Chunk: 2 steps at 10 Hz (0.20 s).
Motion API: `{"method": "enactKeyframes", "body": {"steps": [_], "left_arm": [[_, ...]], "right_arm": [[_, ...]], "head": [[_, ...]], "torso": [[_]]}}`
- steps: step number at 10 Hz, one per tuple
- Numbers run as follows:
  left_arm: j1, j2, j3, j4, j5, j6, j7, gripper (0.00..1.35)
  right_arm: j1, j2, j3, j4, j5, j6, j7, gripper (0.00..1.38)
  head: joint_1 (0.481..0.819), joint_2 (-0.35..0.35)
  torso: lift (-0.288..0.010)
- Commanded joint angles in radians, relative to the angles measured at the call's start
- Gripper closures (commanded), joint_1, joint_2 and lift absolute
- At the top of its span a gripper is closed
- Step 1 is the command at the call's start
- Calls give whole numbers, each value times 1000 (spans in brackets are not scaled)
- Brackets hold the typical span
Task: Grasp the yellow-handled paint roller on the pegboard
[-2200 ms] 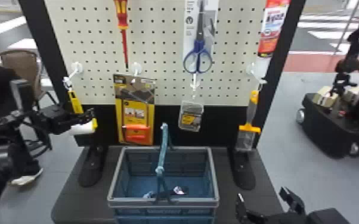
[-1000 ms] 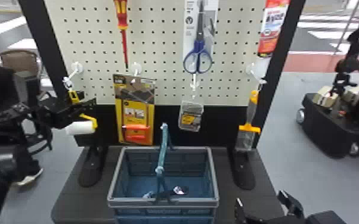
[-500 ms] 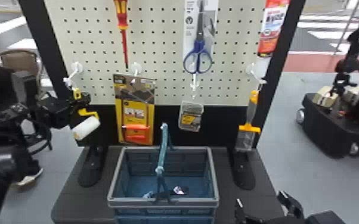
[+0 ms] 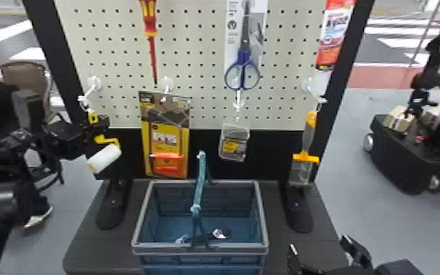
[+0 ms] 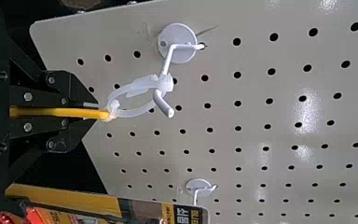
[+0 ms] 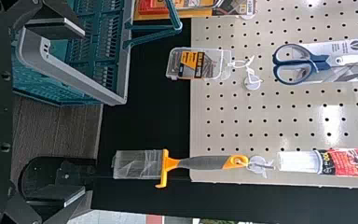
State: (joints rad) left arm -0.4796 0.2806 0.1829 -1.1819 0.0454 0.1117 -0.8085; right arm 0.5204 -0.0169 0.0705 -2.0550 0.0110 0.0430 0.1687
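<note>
Left gripper (image 5: pixel 81 112) clamped shut on yellow handle (image 5: pixel 51 112) | paint roller (image 4: pixel 103 157) at pegboard (image 4: pixel 193 55) left edge, tie loop (image 5: pixel 144 85) on white hook (image 5: pixel 166 60) | likely light, handle rigid, sleeve soft: you grip the handle, not the sleeve | right gripper (image 4: pixel 323 256) parked low, fingers apart

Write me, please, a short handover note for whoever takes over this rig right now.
Left gripper: shut on the yellow handle of the paint roller, at the left edge of the pegboard.
Right gripper: open, low beside the blue basket, holding nothing.
The roller's white loop is around its hook.
Done: the grasp looks made.
Left: nothing of the grasp itself; if the roller is to come away, the loop must slide off the hook.
</note>
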Motion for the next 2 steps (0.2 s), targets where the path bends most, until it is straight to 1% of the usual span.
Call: {"method": "enactKeyframes", "body": {"steps": [1, 2], "left_arm": [[1, 0, 1, 0, -2, -3, 0, 1193], [1, 0, 3, 0, -2, -4, 0, 1193]], "right_arm": [[0, 0, 0, -1, 1, 0, 0, 124], [0, 0, 0, -1, 1, 0, 0, 124]], "head": [[549, 0], [549, 0]], "torso": [[-100], [-100]]}}
